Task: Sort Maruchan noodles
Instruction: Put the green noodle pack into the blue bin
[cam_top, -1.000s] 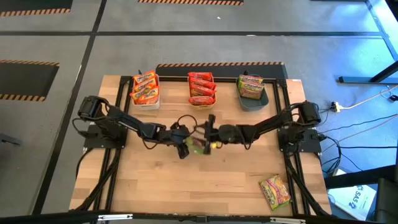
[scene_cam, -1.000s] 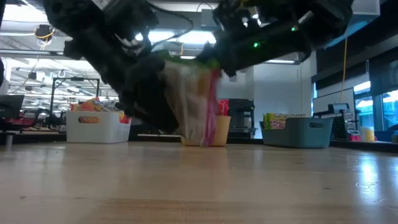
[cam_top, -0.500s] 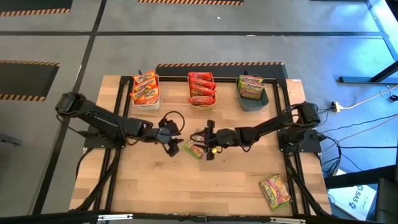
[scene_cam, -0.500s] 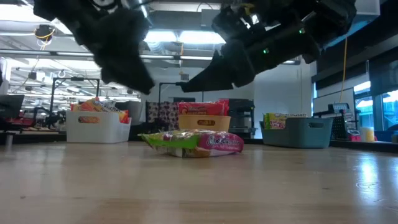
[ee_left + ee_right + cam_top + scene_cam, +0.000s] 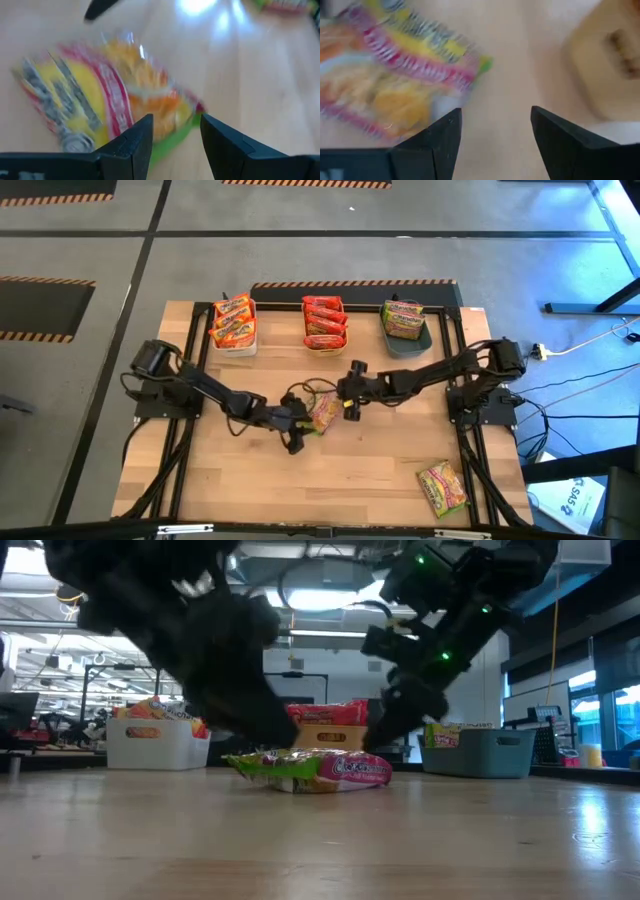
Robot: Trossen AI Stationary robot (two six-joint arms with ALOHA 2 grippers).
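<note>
One green-yellow Maruchan packet lies flat on the table's middle, seen side-on in the low view. My left gripper is open at its near-left side, and the packet's green edge shows just ahead of the gap. My right gripper is open above its far-right side. Another green-yellow packet lies near the table's near right corner. More packets fill the white bin, the orange bin and the grey-blue bin.
The three bins stand in a row along the far edge. Cables loop over the left arm near the packet. Bare wood lies on the near half of the table.
A second ago the packet stood upright off the table between both grippers. It then dropped and now lies flat. The left gripper drew back toward the table's left, then came back to the packet's near side. The right gripper came down and moved toward the far right.
</note>
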